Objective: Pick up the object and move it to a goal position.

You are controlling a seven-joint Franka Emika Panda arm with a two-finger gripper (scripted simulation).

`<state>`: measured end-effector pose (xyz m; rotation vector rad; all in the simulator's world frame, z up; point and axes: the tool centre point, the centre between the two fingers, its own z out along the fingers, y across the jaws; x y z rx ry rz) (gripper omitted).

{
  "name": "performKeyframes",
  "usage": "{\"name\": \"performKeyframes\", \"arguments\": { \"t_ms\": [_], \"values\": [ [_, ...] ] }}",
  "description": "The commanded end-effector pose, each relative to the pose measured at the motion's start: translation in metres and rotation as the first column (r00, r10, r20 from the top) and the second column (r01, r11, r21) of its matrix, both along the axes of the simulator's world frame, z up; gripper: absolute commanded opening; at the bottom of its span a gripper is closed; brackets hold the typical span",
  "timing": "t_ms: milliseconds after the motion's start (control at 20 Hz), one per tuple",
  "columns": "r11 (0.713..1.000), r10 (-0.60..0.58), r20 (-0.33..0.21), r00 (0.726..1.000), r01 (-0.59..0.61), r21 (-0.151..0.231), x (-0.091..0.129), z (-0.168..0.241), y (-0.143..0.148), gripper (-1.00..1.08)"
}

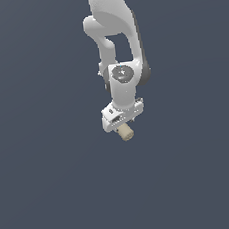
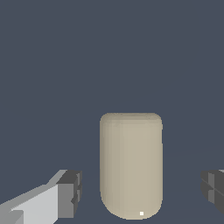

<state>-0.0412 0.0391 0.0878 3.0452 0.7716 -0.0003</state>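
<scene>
Beige cylinder (image 1: 125,132) sits between our hand's (image 1: 122,127) two fingers (image 2: 65,194), which stand apart with visible gaps on both sides, so nothing is clamped. We judge the grasp not yet made; lifting and carrying to the goal remain. Plain dark grey-blue counter (image 1: 50,194) fills the surroundings; no goal marker shows.

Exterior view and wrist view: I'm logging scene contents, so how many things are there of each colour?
Beige: 1, the cylinder
White: 1, the robot arm with its gripper
Total: 2
</scene>
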Motion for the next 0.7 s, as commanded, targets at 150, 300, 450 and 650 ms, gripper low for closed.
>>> {"name": "performKeyframes", "arguments": {
  "t_ms": [150, 300, 450, 650],
  "values": [
    [1.000, 0.003, 0.000, 1.000, -0.003, 0.000, -0.001, -0.019, 0.000, 1.00],
    [1.000, 0.004, 0.000, 1.000, -0.004, 0.000, -0.002, -0.034, 0.000, 1.00],
    [1.000, 0.005, 0.000, 1.000, -0.005, 0.000, -0.002, -0.044, 0.000, 1.00],
    [1.000, 0.005, 0.000, 1.000, -0.005, 0.000, -0.001, -0.048, 0.000, 1.00]
  ]
}}
